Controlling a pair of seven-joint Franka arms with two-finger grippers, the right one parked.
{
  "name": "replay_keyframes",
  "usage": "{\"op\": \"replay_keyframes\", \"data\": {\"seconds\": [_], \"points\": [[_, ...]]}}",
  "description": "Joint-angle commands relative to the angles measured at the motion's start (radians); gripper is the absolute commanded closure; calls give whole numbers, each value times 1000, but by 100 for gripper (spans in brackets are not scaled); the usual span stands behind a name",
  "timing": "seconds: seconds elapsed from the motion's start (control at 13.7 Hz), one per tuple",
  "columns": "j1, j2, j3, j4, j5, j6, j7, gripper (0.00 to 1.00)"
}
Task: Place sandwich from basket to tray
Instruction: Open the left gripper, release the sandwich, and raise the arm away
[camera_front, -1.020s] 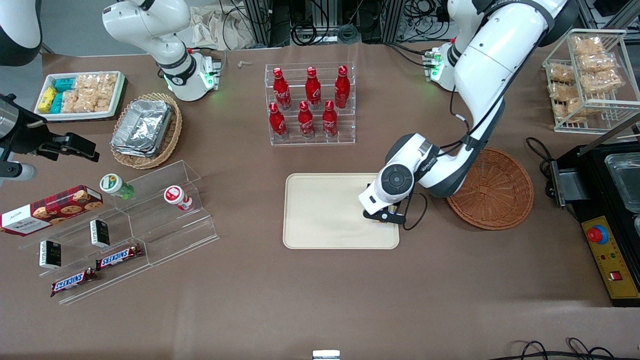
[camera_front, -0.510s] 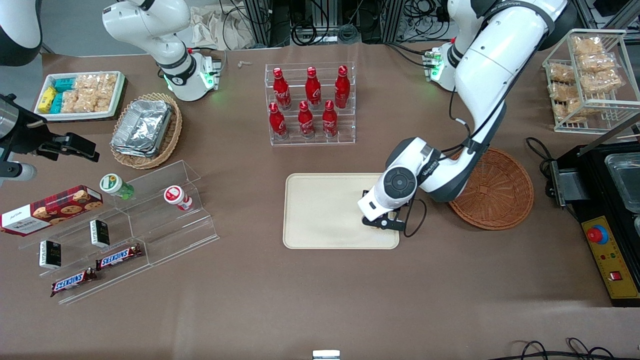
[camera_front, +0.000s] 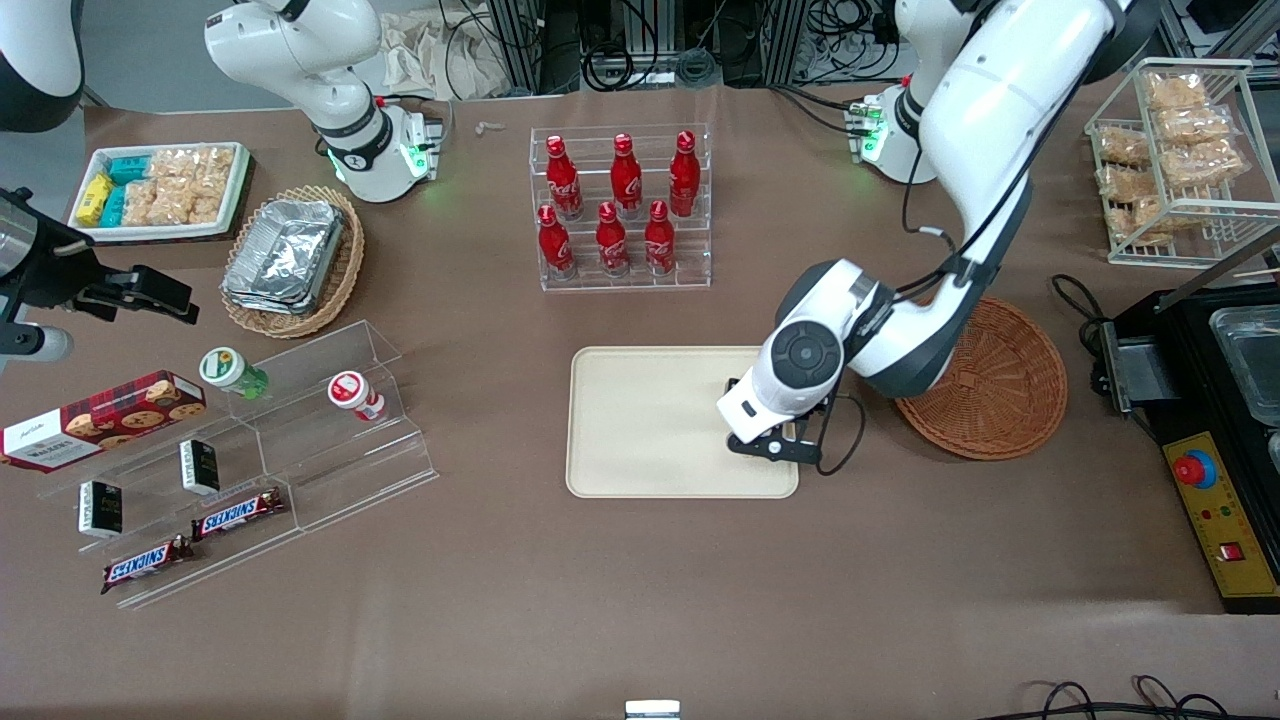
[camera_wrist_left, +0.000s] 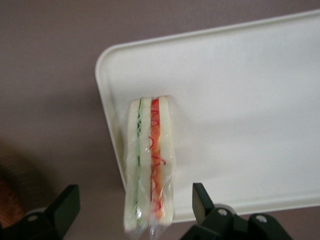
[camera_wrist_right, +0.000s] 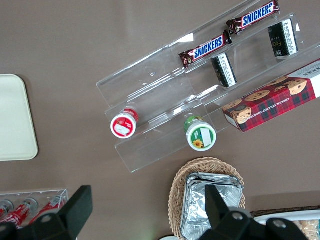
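Observation:
The sandwich (camera_wrist_left: 150, 165), white bread with green and red-orange filling in clear wrap, stands on its edge on the cream tray (camera_wrist_left: 240, 100), close to the tray's rim and corner. My left gripper (camera_wrist_left: 134, 205) is open. Its black fingers (camera_wrist_left: 202, 202) are raised above the sandwich, clear of it. In the front view the gripper (camera_front: 775, 440) hangs over the end of the tray (camera_front: 650, 420) nearest the reddish-brown basket (camera_front: 1000, 390). The wrist hides the sandwich there. The basket holds nothing.
A clear rack of red bottles (camera_front: 620, 210) stands farther from the front camera than the tray. A tan basket with foil trays (camera_front: 290, 255), a white snack tray (camera_front: 160, 190) and clear steps with snacks (camera_front: 240, 450) lie toward the parked arm's end. A wire rack (camera_front: 1180, 160) and black box (camera_front: 1230, 440) are at the working arm's end.
My wrist has shifted slightly toward the front camera and looks a little higher over the same end of the tray. Nothing else has moved.

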Motion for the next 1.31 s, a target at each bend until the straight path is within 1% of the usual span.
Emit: {"op": "replay_keyframes", "data": {"seconds": [0.0,0.07,0.15,0.36,0.44,0.58,0.66,0.73,0.87,1.02,1.09,1.24], "points": [[39,-136,-5,-19,-38,-27,-10,0],[47,-176,-3,-22,-37,-32,-1,0],[57,-216,-3,-24,-42,-39,48,0],[126,-306,-1,-22,-117,-114,146,0],[155,-339,2,-24,-124,-157,186,0],[240,-397,5,-22,-175,-246,299,0],[249,-428,35,-22,-196,-263,336,0],[237,-455,107,-24,-201,-275,353,0],[212,-495,214,-24,-245,-317,434,0],[170,-540,317,-24,-253,-386,479,0],[160,-554,340,-24,-252,-407,475,0],[153,-572,347,-25,-252,-424,472,0]]}}
